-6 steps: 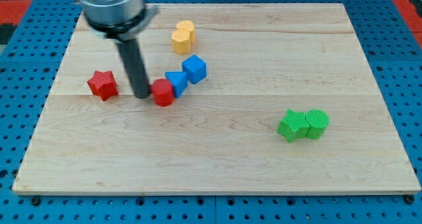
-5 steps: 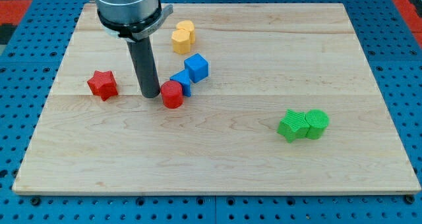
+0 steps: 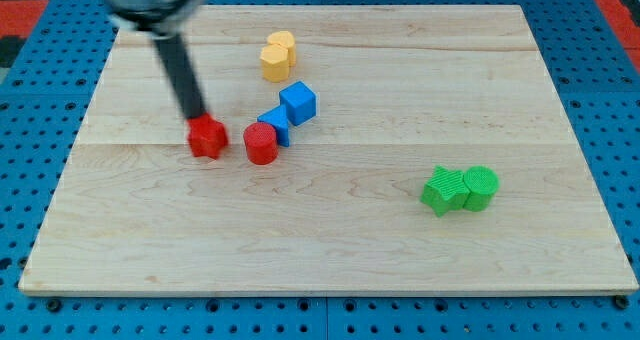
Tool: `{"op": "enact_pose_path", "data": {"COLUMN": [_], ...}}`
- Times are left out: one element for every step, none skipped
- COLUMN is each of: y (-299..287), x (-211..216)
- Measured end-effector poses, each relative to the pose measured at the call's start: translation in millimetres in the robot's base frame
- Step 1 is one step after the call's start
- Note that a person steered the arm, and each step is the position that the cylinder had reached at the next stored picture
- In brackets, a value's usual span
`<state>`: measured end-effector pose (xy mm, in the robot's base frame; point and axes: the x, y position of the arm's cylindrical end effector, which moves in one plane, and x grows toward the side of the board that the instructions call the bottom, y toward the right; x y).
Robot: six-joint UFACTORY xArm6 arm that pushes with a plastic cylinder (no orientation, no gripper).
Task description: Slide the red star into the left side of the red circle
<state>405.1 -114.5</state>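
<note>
The red star (image 3: 208, 138) lies left of centre on the wooden board, a small gap to the left of the red circle (image 3: 261, 143). The dark rod slants down from the view's top left, and my tip (image 3: 193, 118) touches the star's upper left edge. The red circle rests against a blue triangle (image 3: 273, 124), with a blue cube (image 3: 297, 102) just beyond it toward the upper right.
Two yellow blocks (image 3: 278, 55) sit together near the board's top. Two green blocks (image 3: 460, 189), a star and a cylinder, touch each other at the right. The board (image 3: 330, 240) lies on a blue pegboard.
The rod moved from beside the red circle to the left, behind the red star. The star slid right, much closer to the circle. The circle was nudged slightly right earlier.
</note>
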Motion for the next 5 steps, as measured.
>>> {"op": "enact_pose_path", "data": {"y": [-11.9,-15.2,-43.1,-27.0,12.2], "x": [0.0,7.8,39.7,63.3,63.1]}}
